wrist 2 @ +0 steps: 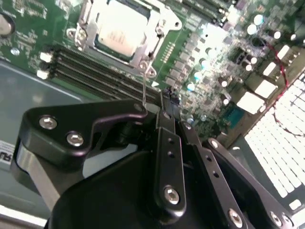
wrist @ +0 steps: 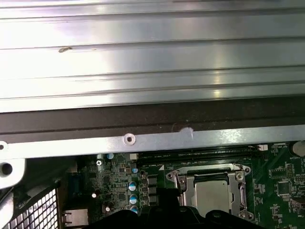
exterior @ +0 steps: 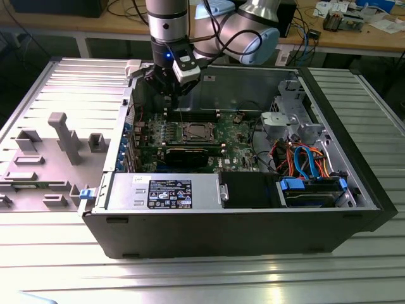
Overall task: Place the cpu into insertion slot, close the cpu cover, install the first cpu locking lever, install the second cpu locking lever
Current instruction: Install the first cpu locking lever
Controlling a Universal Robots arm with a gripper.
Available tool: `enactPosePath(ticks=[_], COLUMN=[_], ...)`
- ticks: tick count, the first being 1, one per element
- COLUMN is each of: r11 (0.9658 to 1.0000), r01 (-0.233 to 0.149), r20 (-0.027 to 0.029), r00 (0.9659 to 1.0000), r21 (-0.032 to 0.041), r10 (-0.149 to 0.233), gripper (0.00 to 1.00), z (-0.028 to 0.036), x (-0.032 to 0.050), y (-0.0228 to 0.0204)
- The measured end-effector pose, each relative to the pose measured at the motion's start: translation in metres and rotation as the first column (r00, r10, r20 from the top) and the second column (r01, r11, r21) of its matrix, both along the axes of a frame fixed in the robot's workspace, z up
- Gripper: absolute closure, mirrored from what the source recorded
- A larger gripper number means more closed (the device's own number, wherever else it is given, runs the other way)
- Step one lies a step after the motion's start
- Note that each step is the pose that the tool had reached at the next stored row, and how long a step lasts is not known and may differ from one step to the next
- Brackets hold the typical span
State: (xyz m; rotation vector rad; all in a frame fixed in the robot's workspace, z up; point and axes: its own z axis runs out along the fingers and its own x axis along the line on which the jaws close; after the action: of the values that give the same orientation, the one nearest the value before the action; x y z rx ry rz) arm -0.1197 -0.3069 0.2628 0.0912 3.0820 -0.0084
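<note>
A: Start with the biggest thing. What carries it all?

B: A ribbed metal desk, and on it an open computer case lying on its side. In the exterior view, a grey holder with upright blocks sits beside the case on the exterior view's left.

A: And inside the case?

B: A green motherboard on the floor of the case, a silver power supply with a black label along the near wall, and a bundle of blue and orange cables toward the exterior view's right.

A: Where is the arm?

B: The robot arm reaches in from the far side, and its gripper hangs above the far left part of the board, near the case's back wall.

A: Are the jaws apart or together?

B: They are together. In the second wrist view the black linkage of the gripper is seen from behind.

A: And the cpu?

B: The cpu lies flat in the insertion slot, its silver-grey top facing up. The cpu cover lies down around it as a silvery frame. A thin wire lever stands up from the socket's corner, just beside the gripper.

A: Do other views show it?

B: Yes, in the first wrist view the cpu sits within the cover, close below the gripper.
</note>
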Motion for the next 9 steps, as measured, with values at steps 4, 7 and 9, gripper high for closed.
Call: enactPosePath(ticks=[4,7,9], r11=[1.0,1.0,1.0], r01=[0.0,0.0,0.0], r20=[0.001,0.0014,0.0015], r00=[1.0,1.0,1.0], r21=[-0.0001,0.0,-0.0001], r10=[0.0,0.0,0.0], gripper=[0.89,0.89,0.89], z=[-0.0001,-0.0001,-0.0001], x=[0.0001,0.0001,0.0001], y=[0.0,0.0,0.0])
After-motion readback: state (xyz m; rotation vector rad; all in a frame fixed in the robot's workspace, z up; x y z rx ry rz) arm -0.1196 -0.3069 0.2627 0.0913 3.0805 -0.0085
